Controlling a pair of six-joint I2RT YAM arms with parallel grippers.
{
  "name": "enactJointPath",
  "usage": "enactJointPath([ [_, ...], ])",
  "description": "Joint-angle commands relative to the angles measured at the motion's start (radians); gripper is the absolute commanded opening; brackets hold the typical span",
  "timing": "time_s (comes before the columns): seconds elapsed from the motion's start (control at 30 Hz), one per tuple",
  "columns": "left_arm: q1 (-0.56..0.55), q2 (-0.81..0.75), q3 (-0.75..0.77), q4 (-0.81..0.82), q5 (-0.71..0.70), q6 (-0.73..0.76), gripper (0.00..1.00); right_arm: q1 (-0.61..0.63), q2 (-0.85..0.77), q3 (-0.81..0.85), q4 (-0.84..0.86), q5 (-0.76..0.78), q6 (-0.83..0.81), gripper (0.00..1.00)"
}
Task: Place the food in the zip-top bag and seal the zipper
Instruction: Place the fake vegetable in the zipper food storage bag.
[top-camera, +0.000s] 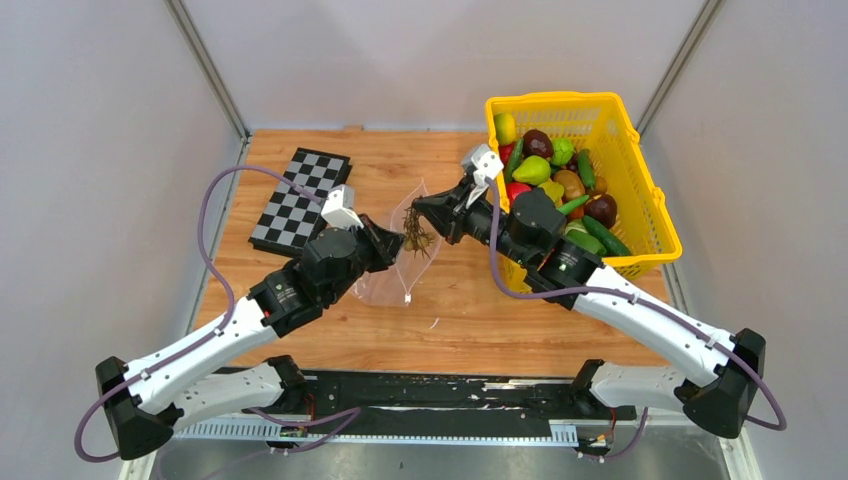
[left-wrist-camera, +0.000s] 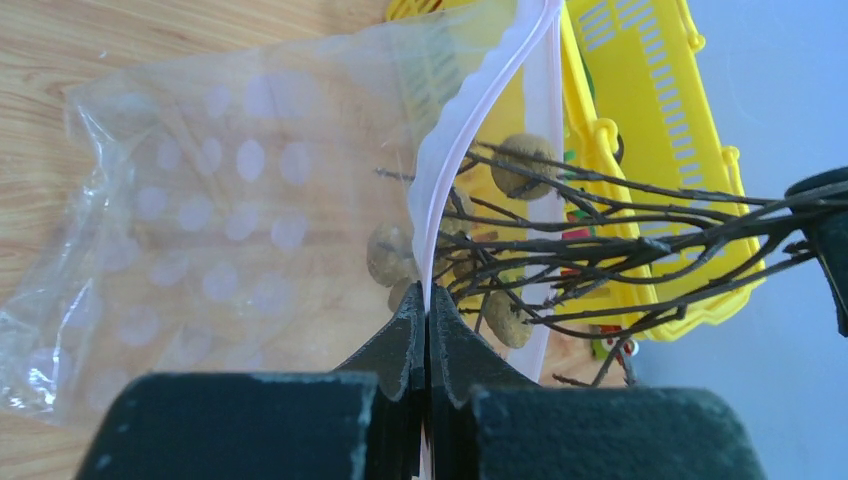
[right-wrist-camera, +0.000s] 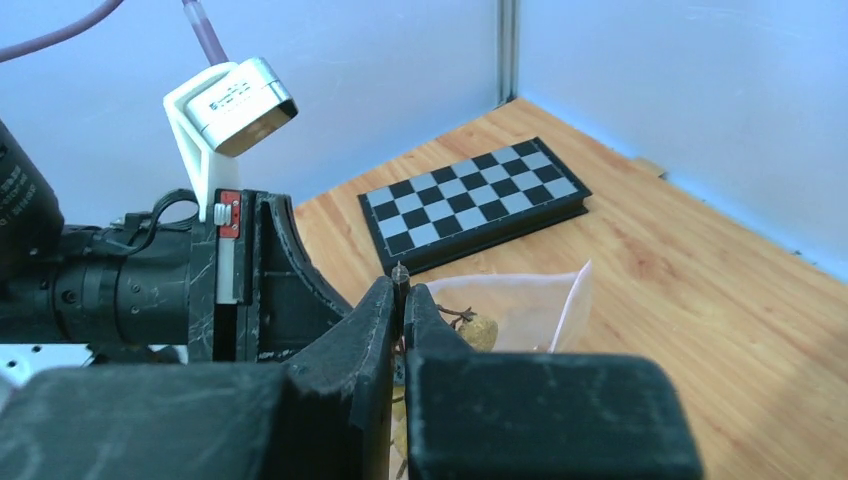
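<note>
A wooden table (top-camera: 400, 150) with a warm, light grain fills the middle of the enclosure. Behind its far edge stands a plain pale back wall (top-camera: 440, 60). Matching pale panels close off the table's left side (top-camera: 100, 150) and right side (top-camera: 780, 120). Slim metal posts rise at the table's far-left corner (top-camera: 207, 65) and far-right corner (top-camera: 680, 60). A folded black-and-white chessboard (top-camera: 300, 198) lies on the table's far-left part, and a yellow slotted plastic basket (top-camera: 555, 98) sits on its far-right part. A black rail (top-camera: 450, 385) runs along the table's near edge. The light is soft and even, throwing only faint shadows on the wood.
</note>
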Motion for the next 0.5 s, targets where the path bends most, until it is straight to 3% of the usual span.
enactJointPath([
  [0.0, 0.001, -0.004, 0.032, 0.051, 0.045, -0.029, 0.0, 0.05, 0.023, -0.013, 0.097, 0.177, -0.098, 0.0],
  [0.27, 0.001, -0.042, 0.025, 0.101, 0.061, -0.049, 0.0, 0.119, 0.014, -0.196, 0.36, 0.367, -0.185, 0.0],
  [0.4, 0.001, -0.067, 0.018, 0.099, 0.033, -0.057, 0.0, 0.13, -0.011, -0.264, 0.431, 0.256, -0.235, 0.0],
  [0.47, 0.001, -0.08, 0.011, 0.099, 0.007, -0.055, 0.0, 0.13, -0.023, -0.247, 0.378, 0.163, -0.243, 0.08],
])
